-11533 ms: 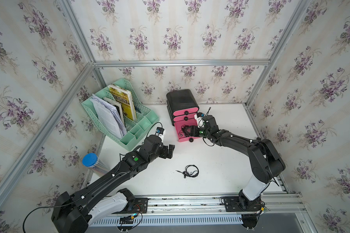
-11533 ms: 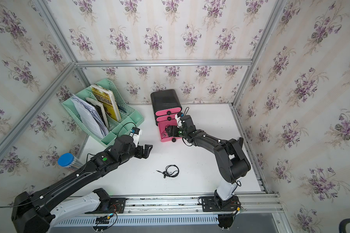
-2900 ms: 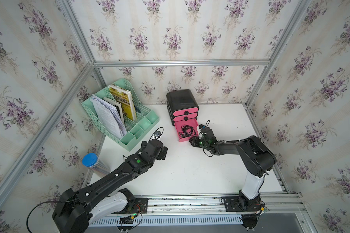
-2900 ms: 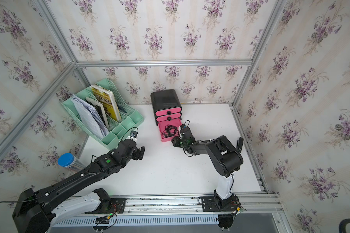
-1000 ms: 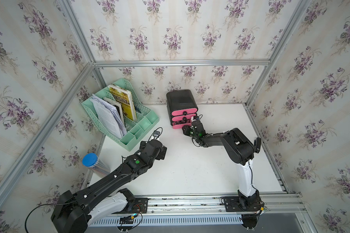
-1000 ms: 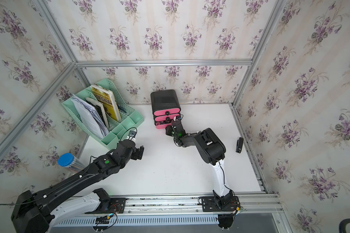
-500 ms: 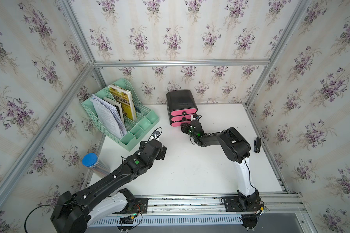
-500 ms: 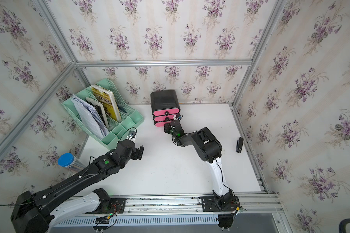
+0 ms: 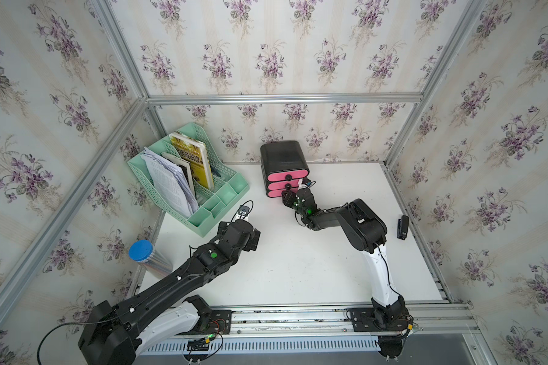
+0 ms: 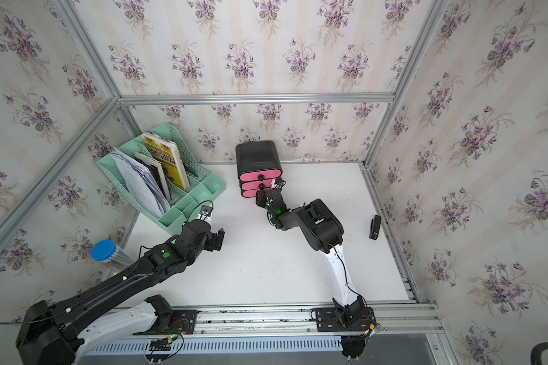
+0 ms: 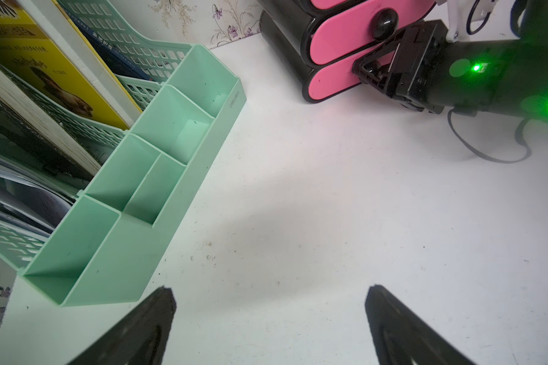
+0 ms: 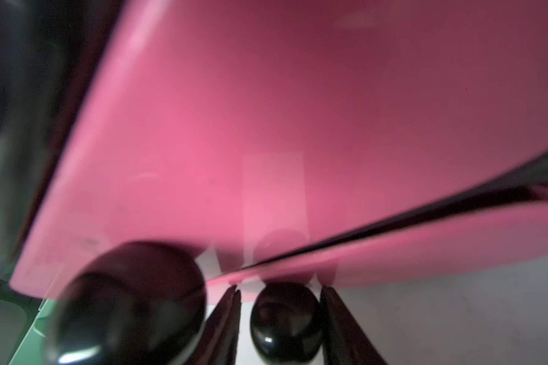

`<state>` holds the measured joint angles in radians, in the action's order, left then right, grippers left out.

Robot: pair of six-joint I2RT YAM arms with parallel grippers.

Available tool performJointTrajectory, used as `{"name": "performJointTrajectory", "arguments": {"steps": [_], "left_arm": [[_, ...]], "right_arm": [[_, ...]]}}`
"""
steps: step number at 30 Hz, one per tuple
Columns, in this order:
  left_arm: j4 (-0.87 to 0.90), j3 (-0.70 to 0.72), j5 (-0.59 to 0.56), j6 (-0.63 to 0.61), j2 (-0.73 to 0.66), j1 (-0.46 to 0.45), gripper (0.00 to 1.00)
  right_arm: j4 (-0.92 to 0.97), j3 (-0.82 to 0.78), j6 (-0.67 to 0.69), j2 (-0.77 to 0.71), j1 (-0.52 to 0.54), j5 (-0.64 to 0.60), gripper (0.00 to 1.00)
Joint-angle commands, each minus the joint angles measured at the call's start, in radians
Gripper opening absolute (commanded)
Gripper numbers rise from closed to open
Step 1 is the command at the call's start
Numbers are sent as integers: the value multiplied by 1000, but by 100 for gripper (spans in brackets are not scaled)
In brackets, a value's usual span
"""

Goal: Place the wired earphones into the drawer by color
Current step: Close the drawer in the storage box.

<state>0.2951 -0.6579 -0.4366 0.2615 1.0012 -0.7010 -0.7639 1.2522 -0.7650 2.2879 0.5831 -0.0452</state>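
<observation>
**Bottom drawer shut, right end effector at its knob**

Since the earlier frames the bottom drawer (image 9: 274, 193), then pulled out, had gone back flush under the two pink fronts above it. The right arm had folded in close to the drawer unit (image 9: 283, 156). The earphones, last seen lying in that open drawer, were out of sight behind the shut fronts.

The right end effector (image 12: 280, 316) straddled the drawer's black knob (image 12: 285, 328). Its fingers were narrowly parted, and a sliver of light showed beside one finger (image 12: 225, 325). In both top views it hid that knob.

The left end effector (image 11: 268, 322) hung wide open and empty over the bench (image 9: 298, 268), just beside the green file rack (image 9: 225, 202) of books and papers. A blue-lidded canister (image 9: 140, 250) stood at the bench's left edge. A small black stapler (image 9: 402, 227) lay near its right edge, well apart from both arms.
</observation>
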Motion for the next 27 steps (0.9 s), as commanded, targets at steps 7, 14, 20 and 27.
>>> {"name": "performJointTrajectory", "arguments": {"steps": [7, 14, 20, 27], "left_arm": [[-26, 7, -5, -10, -5, 0, 99], [-34, 17, -16, -17, -16, 0, 99], [-55, 37, -15, -32, -49, 0, 99], [-127, 118, -11, -93, -173, 0, 99]], "right_arm": [[-80, -1, -7, 4, 3, -8, 48], [-62, -83, -1, -66, 2, 14, 49], [-51, -263, 64, -217, -7, 13, 52], [-28, -500, 121, -462, -103, 45, 57]]}}
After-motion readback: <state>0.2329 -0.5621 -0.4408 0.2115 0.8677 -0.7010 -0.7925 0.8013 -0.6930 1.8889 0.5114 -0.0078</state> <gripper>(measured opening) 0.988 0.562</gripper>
